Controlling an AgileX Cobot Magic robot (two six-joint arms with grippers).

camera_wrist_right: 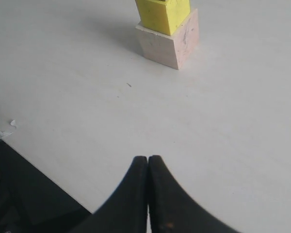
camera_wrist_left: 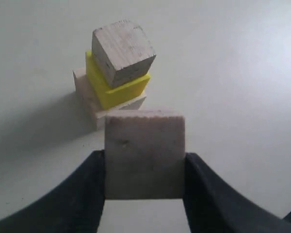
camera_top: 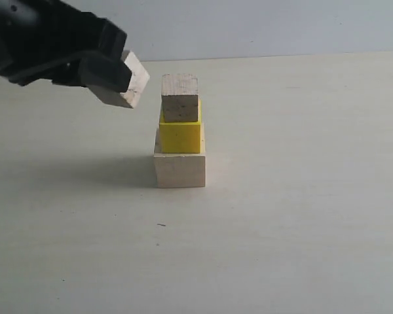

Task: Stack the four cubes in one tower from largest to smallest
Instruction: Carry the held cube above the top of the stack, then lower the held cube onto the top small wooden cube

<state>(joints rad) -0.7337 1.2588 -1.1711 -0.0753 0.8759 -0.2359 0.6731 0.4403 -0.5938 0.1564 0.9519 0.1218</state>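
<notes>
Left of the tower's top, the fourth cube (camera_top: 136, 80) is clamped in the left gripper (camera_wrist_left: 145, 162), apparently raised to clear the stack. Large pale cube (camera_top: 179, 170), yellow cube (camera_top: 180, 136) and small wooden cube (camera_top: 180, 98) are stacked. The right gripper (camera_wrist_right: 148, 167) is closed empty, well apart.

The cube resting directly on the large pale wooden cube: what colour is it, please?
It is a bright yellow cube, clearest in the exterior view.

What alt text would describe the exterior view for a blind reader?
The left claw holds a greyish cube in the air, left of the top of a three-cube stack: large pale cube, yellow cube, small wooden cube on top.
</notes>
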